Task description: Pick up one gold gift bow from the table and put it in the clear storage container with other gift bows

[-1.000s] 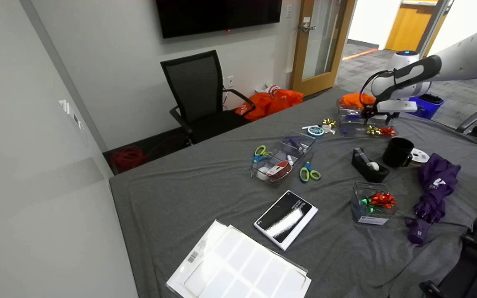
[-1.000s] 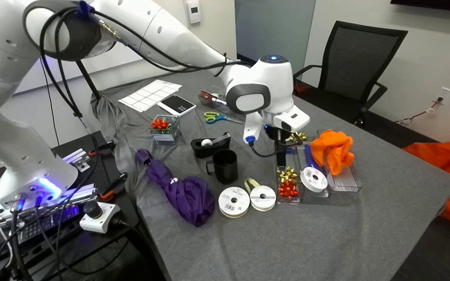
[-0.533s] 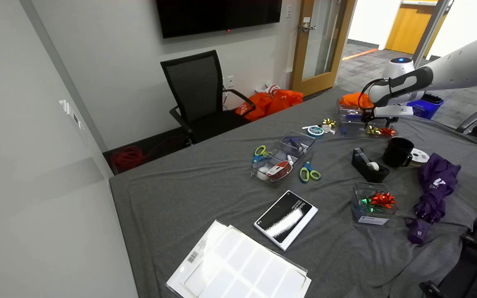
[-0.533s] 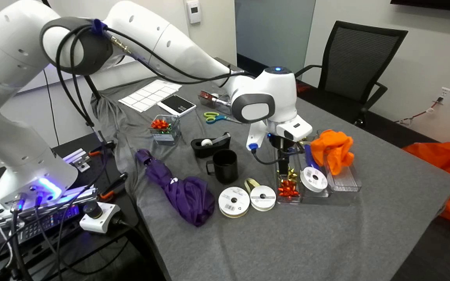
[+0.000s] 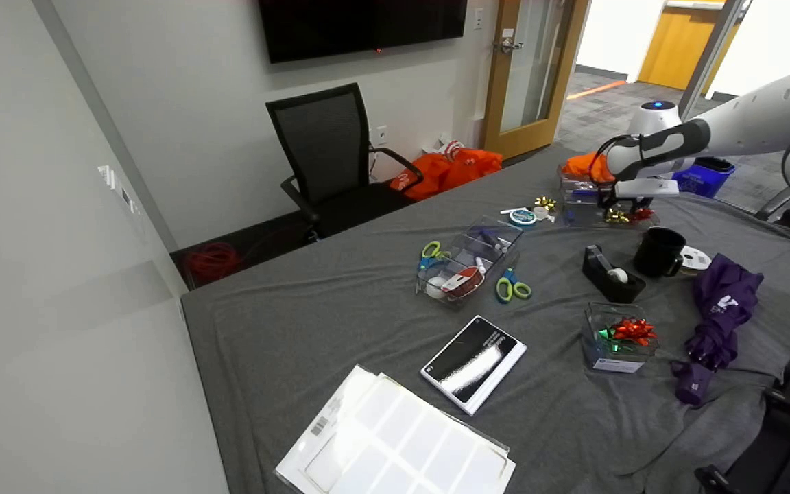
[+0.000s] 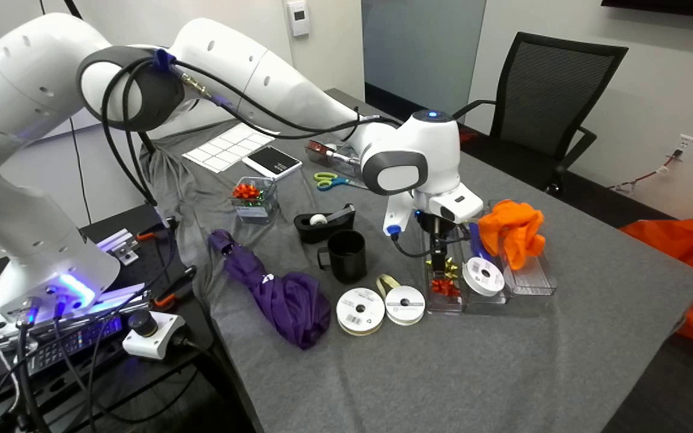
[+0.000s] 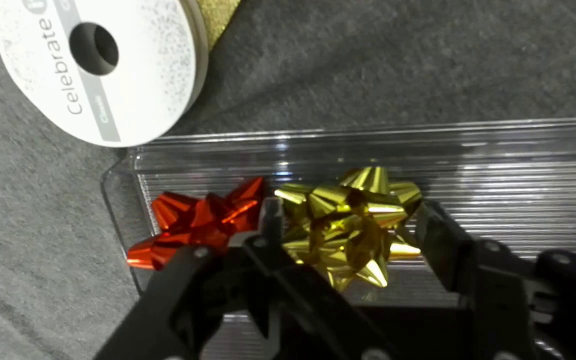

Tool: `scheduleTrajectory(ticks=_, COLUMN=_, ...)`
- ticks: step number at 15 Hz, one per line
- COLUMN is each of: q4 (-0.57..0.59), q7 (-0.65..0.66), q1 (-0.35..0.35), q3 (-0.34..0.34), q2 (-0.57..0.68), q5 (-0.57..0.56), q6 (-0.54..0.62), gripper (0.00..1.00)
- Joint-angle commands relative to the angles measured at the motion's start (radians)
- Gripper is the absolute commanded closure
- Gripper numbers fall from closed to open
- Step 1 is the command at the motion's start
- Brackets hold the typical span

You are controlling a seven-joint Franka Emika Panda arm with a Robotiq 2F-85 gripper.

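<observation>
A gold bow [image 7: 343,225] and a red bow [image 7: 203,220] lie side by side in a long clear tray [image 7: 508,185]. They also show in both exterior views, the gold one here [image 5: 616,217] and here [image 6: 452,269]. My gripper [image 7: 349,214] is low over the tray, its fingers apart on either side of the gold bow; the left finger stands between the two bows. Another gold bow [image 5: 544,203] lies on the table beyond the tray. The clear storage container [image 5: 595,344], with red and green bows inside, also shows here [image 6: 267,207].
A black mug [image 6: 346,257], a tape dispenser [image 6: 325,226] and a purple umbrella [image 6: 280,300] stand between tray and container. White ribbon spools [image 6: 405,305] sit beside the tray. An orange cloth [image 6: 512,231] and another spool [image 6: 483,276] are on its far side.
My arm has come down and slightly across, from above the tray to around the gold bow in it. The bows and the container have not visibly moved.
</observation>
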Motion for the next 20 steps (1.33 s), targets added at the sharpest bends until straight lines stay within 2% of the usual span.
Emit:
scheduleTrajectory(ticks=1, q4=0.071, q7=0.002, q1=-0.026, q3=0.021, q2=0.035, q5=-0.001, q6=-0.043, gripper=0.61)
scheduleTrajectory(ticks=6, q4=0.055, q7=-0.021, q1=-0.024, q3=0.019, q2=0.011, q5=0.017, q6=-0.052, gripper=0.95)
scheduleTrajectory(ticks=7, q4=0.051, q7=-0.027, q1=-0.026, q3=0.023, q2=0.002, q5=0.02, q6=-0.059, gripper=0.98)
scheduleTrajectory(ticks=11, q4=0.012, q7=-0.07, q1=-0.03, q3=0.047, q2=-0.068, q5=0.057, q6=-0.098, gripper=1.0)
scheduleTrajectory(ticks=17, q4=-0.035, q7=-0.133, q1=-0.03, q3=0.082, q2=-0.193, q5=0.107, q6=-0.221, gripper=1.0)
scheduleTrajectory(ticks=20, q4=-0.104, q7=-0.193, q1=-0.028, q3=0.091, q2=-0.26, q5=0.116, q6=-0.252, gripper=1.0)
